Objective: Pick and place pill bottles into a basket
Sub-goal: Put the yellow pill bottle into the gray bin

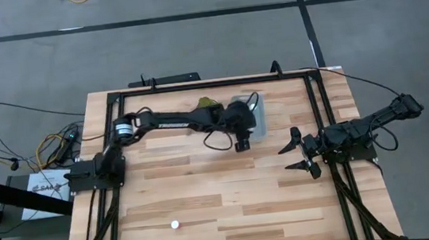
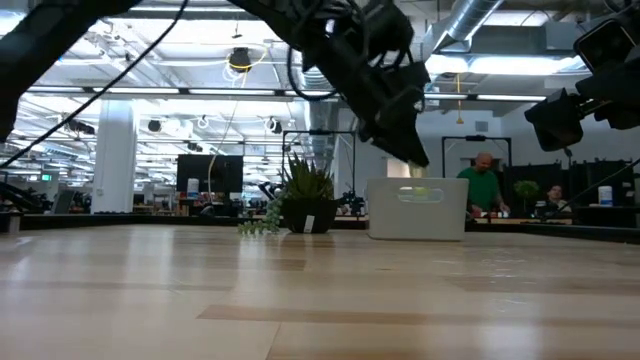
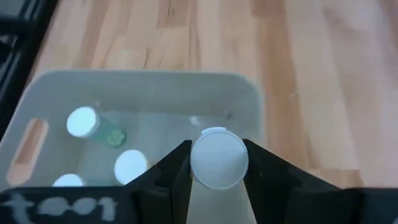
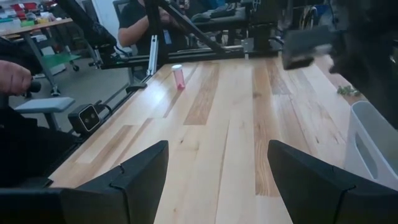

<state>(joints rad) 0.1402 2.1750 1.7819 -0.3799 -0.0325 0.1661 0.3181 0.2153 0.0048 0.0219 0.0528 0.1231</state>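
Observation:
My left gripper (image 1: 242, 143) (image 3: 217, 163) is shut on a white-capped pill bottle (image 3: 218, 158) and stands raised at the near end of the pale translucent basket (image 1: 251, 114) (image 3: 149, 81) (image 2: 417, 210). Three white-capped bottles lie in the basket: (image 3: 83, 122), (image 3: 130, 166), (image 3: 68, 181). One more bottle (image 1: 175, 225) (image 4: 178, 74) stands on the table near its front edge. My right gripper (image 1: 298, 153) (image 4: 217, 168) is open and empty at the table's right. My left gripper pinches the bottle between its two fingers (image 3: 176, 167), one on each side just below the white cap (image 3: 218, 149). The cap faces the wrist camera. The bottle is lifted clear, above the basket's inside near one corner.
A green plant sprig (image 1: 206, 103) (image 2: 305, 205) lies at the far edge, left of the basket. A black frame (image 1: 195, 84) runs round the table. People show in the room beyond (image 2: 483, 185).

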